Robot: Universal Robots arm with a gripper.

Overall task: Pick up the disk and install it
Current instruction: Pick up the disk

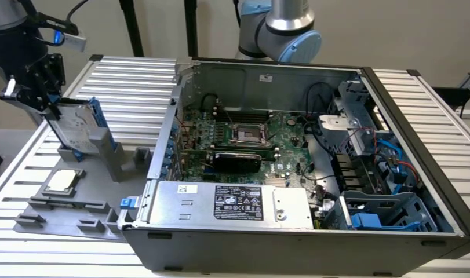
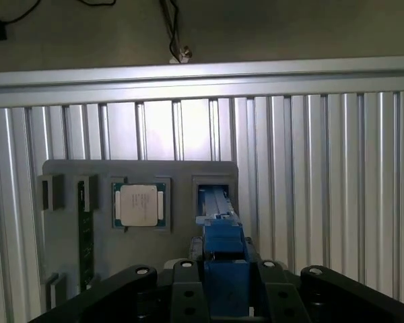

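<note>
Starting big: slatted metal table [image 1: 420,98] carrying an open computer case [image 1: 297,246], lid off, motherboard in plain sight. On the exterior view's left, outside the case, a grey tray [image 1: 72,219] with shallow pockets and upright slots. Over the far end of that tray, the disk [image 1: 74,124], tilted, lower end down at one upright slot [image 1: 103,152]; can't tell whether touching it or just clear of it. So not installed yet, nowhere inside the case. Held at the upper end by the gripper [image 1: 43,95], pincer pressed together on the disk, with a blue rail [image 2: 223,249] sandwiched between the black fingers [image 2: 185,296] in the wrist view. Guessing stiff and fairly dense for the size, no flex to worry about. Smooth metal faces probably slippery, plastic rails likely grippier, hence best taken by the edges on the rails, not by the label face or the underside. Probably touchy about knocks too, so worth handling gently. Smallest bit: square silver chip [image 1: 62,180] lying flat in a tray pocket, nearer than the disk, well apart from the gripper.
</note>
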